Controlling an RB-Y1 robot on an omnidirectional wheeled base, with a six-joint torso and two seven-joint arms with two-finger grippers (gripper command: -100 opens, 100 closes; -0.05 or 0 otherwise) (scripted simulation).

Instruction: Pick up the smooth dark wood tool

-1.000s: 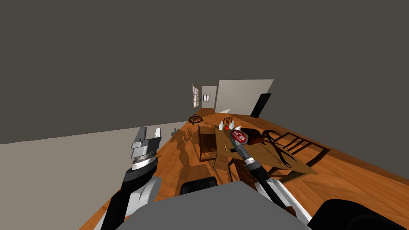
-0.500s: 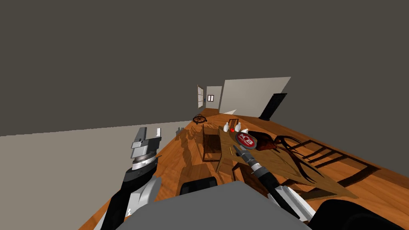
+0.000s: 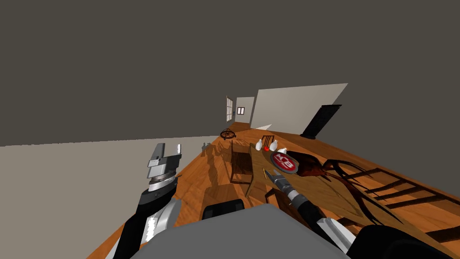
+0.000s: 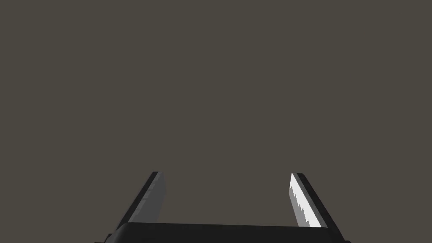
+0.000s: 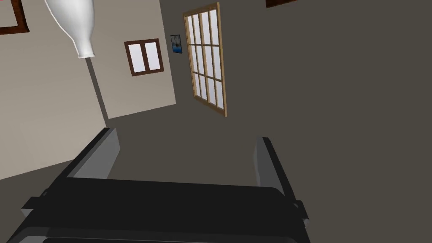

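Wood-floored room, long brown wooden bench (image 3: 310,189). Right end effector (image 3: 268,173) hangs over the bench's near edge, fingers wide apart and empty in the right wrist view (image 5: 185,135). Left end effector (image 3: 169,148) is raised off to the side, also spread and empty.

The dark reddish-brown smooth wooden piece (image 3: 311,167), likely the tool, lies beyond and right of the right end effector. A round red-and-grey disc (image 3: 284,162) sits between them, and white bottles (image 3: 273,145) stand further out.

Risks: reaching straight across could shove the disc. The right end effector points at the wall rather than down, so the grasp may miss.
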